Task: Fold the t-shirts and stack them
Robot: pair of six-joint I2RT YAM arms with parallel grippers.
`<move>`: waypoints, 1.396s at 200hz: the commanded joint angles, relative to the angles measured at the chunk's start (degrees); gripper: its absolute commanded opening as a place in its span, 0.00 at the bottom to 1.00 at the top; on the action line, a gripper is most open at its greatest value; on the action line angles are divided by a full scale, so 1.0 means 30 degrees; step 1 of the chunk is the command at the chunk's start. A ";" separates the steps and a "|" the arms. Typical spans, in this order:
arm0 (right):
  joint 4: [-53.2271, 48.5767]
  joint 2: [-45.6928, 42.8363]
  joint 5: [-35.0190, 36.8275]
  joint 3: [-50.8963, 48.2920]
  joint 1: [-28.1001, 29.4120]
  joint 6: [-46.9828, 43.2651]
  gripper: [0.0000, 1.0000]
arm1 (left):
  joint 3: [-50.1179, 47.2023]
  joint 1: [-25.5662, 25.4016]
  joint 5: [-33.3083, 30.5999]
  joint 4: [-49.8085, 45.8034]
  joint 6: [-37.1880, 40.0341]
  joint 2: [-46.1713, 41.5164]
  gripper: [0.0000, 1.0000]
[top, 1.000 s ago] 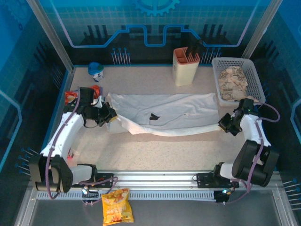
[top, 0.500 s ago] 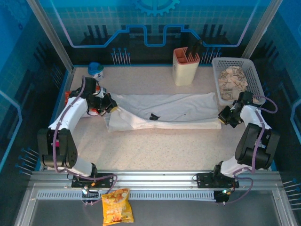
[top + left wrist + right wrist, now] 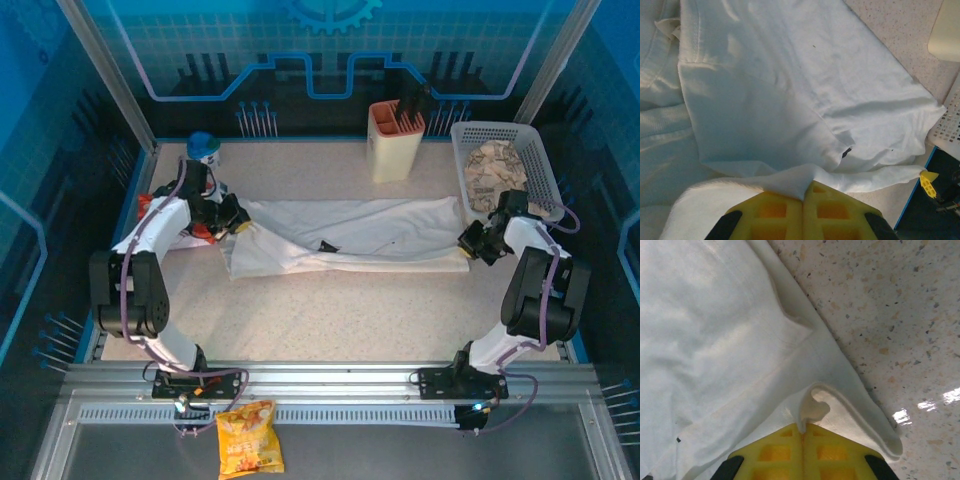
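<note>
- Now your left gripper [image 3: 238, 222] sits at the left end of the t-shirt [image 3: 350, 235], and in the left wrist view the left gripper [image 3: 803, 192] has its yellow fingers [image 3: 775, 210] pressed together with a peak of white fabric pinched between them
- Your right gripper [image 3: 470, 240] is at the opposite end; the right wrist view shows the right gripper [image 3: 802, 432] clamped on a curled fold of the t-shirt's [image 3: 715, 330] edge, fingers [image 3: 835, 450] meeting with only cloth between
- You have the t-shirt lying on the table [image 3: 350, 320] as a long band between the two grippers, across the middle of the surface, its near edge doubled over into a soft roll
- A small dark mark [image 3: 327, 246] shows near the middle of the band; you can also see the mark [image 3: 846, 151] from the left wrist, at the lip of a fold
- From the left wrist the t-shirt [image 3: 790, 75] spreads away flat with a few creases, and a seamed edge [image 3: 665, 27] shows at upper left
- Speckled tabletop [image 3: 890, 300] lies bare just beside the edge that your right gripper holds
- Behind the right gripper stands a white basket [image 3: 545, 185] holding crumpled pale material [image 3: 495, 170]; you cannot tell what that material is
- A cream holder [image 3: 395, 140] stands at the back, well apart from the t-shirt, and a blue-capped item [image 3: 203, 147] stands at back left
- A yellow snack bag [image 3: 247, 438] lies off the table, near the arm bases
</note>
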 commanded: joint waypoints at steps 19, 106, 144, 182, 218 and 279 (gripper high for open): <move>0.0643 0.0692 -0.0248 0.0937 0.0459 0.0700 0.00 | 0.1450 0.0265 -0.0844 0.0449 0.0095 0.1494 0.00; -0.0542 -0.2222 -0.0772 -0.0419 0.0861 -0.0186 0.77 | 0.3611 0.0353 -0.2612 -0.1796 0.1388 0.2055 0.56; -0.0583 -0.5030 0.0182 -0.2813 0.0547 -0.0761 0.98 | 0.0242 0.0353 -0.3357 -0.2234 0.1564 -0.1581 0.57; 0.0220 -0.5364 -0.0186 -0.4379 -0.0555 -0.1020 0.81 | -0.4678 0.0368 -0.3038 -0.1517 0.0853 -0.4863 0.44; 0.0920 -0.3492 -0.0733 -0.4692 -0.1246 -0.1237 0.67 | -0.7567 0.0338 -0.3537 -0.0275 0.0134 -0.5832 0.42; 0.1955 -0.2212 -0.0850 -0.4891 -0.1336 -0.0938 0.50 | -0.9474 0.0333 -0.4151 0.1704 -0.0194 -0.5001 0.45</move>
